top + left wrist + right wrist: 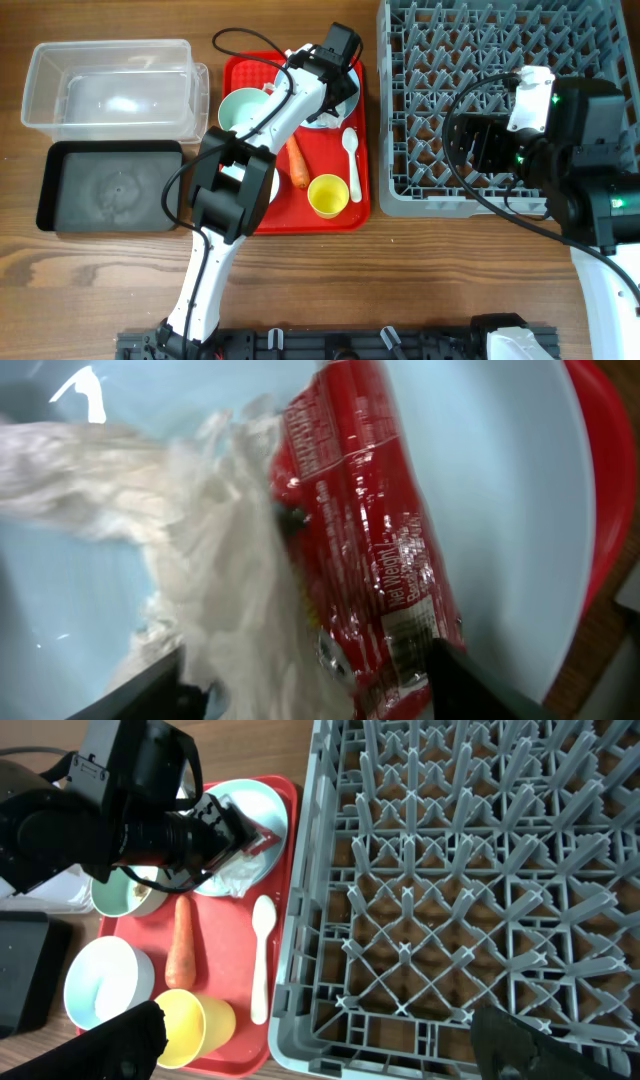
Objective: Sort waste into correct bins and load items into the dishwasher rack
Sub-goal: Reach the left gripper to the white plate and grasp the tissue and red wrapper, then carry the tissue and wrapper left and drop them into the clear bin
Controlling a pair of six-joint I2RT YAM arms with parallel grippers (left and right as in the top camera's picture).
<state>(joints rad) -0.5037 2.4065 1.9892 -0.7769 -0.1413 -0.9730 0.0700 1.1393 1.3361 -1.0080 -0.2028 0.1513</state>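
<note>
My left gripper is open low over the round pale blue plate, its fingers on either side of the red snack wrapper and crumpled white tissue. From overhead it is at the red tray's far right corner. My right gripper is open and empty above the grey dishwasher rack. On the tray lie the carrot, white spoon, yellow cup and a pale green bowl. A second bowl shows in the right wrist view.
The red tray sits between the bins and the rack. The clear tub is at the far left, the black tray in front of it. The left arm crosses over the tray's left side.
</note>
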